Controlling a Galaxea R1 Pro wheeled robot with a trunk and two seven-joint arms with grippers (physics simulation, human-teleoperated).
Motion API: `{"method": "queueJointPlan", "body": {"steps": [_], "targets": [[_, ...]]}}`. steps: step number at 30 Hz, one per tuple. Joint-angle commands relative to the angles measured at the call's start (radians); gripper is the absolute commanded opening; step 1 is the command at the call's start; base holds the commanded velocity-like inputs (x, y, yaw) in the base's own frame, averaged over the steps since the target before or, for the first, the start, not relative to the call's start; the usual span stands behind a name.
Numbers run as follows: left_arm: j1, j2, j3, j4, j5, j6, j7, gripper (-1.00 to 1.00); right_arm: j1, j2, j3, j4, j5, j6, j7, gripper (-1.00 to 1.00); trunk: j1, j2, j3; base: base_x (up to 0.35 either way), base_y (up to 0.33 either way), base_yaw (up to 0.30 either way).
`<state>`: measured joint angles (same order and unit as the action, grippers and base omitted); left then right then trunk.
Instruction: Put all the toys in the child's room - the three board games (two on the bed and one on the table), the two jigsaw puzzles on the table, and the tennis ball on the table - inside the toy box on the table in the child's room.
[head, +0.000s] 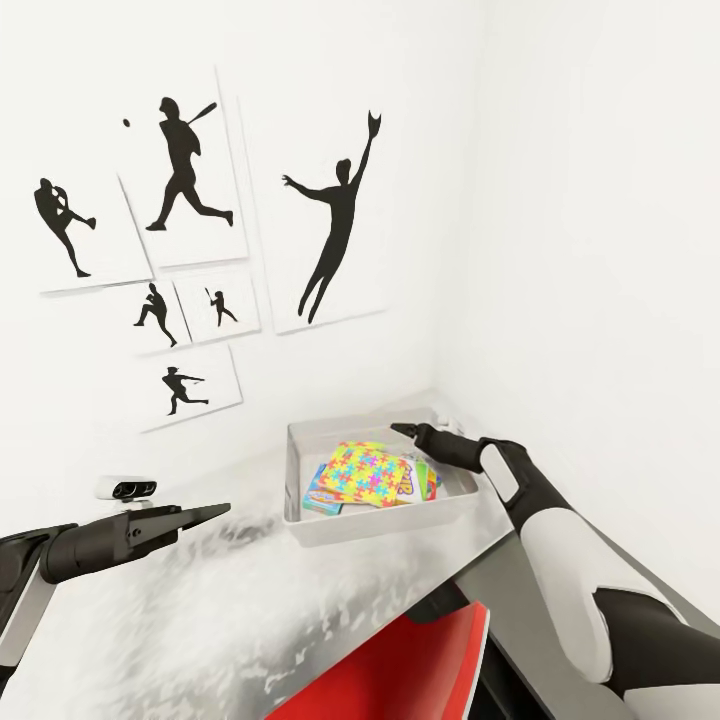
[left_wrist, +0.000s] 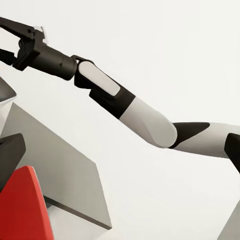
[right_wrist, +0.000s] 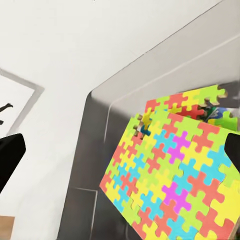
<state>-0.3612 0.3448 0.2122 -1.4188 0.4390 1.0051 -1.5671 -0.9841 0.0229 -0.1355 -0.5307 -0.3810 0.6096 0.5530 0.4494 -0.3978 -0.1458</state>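
**Puzzle in the toy box, right gripper above it**

The toy box (head: 300, 490) sits on the grey surface (head: 180, 610) in the corner of the room, below the baseball silhouette pictures (head: 190, 170). Inside it a jigsaw puzzle (head: 368, 472) lies tilted on top of printed board games (head: 322, 500), one of which peeks out at the box's near-left corner. The right gripper (head: 403, 430) hangs just above the box's far rim with nothing between its fingers; the right wrist view looks down on the puzzle with a dark finger at each side, so the jaws appear apart. The left gripper (head: 215, 511) is held out over the surface, well clear of the box, open and empty.

The step looks like a drop-off just finished. Next, the right arm should lift clear and the robot seek any toys remaining; no tennis ball is discernible here.
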Motion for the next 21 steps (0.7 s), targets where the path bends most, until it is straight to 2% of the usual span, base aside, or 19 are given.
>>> {"method": "queueJointPlan", "body": {"steps": [1,5,7,11,15,21], "targets": [[-0.001,0.000,0.000,0.000,0.000,0.011,-0.004,1.00,0.000,0.000,-0.007,-0.003,-0.002,0.008,0.004,1.00,0.001,-0.002,-0.002,0.000,0.000,0.000],[-0.001,0.000,0.000,0.000,0.000,0.011,-0.004,1.00,0.003,-0.005,-0.008,-0.010,-0.002,0.010,0.026,1.00,0.001,-0.002,0.001,0.000,0.000,-0.037],[-0.001,0.000,0.000,0.000,0.000,0.011,-0.004,1.00,0.005,-0.006,-0.007,-0.028,-0.002,0.016,0.058,1.00,0.001,-0.002,0.003,0.000,0.000,-0.063],[-0.001,0.000,0.000,0.000,0.000,0.011,-0.004,1.00,0.013,-0.009,-0.007,-0.137,-0.002,0.065,0.170,1.00,0.001,-0.002,0.009,-0.004,0.000,-0.073],[-0.001,0.001,0.001,0.000,0.000,0.010,-0.004,1.00,0.028,-0.010,-0.010,-0.231,-0.002,0.109,0.238,1.00,0.001,-0.002,0.015,-0.073,0.000,-0.076],[-0.001,0.002,0.001,0.000,0.000,0.010,-0.004,1.00,0.097,-0.016,-0.037,-0.362,-0.005,0.142,0.343,1.00,0.001,-0.002,0.024,-0.183,0.000,-0.080]]}}
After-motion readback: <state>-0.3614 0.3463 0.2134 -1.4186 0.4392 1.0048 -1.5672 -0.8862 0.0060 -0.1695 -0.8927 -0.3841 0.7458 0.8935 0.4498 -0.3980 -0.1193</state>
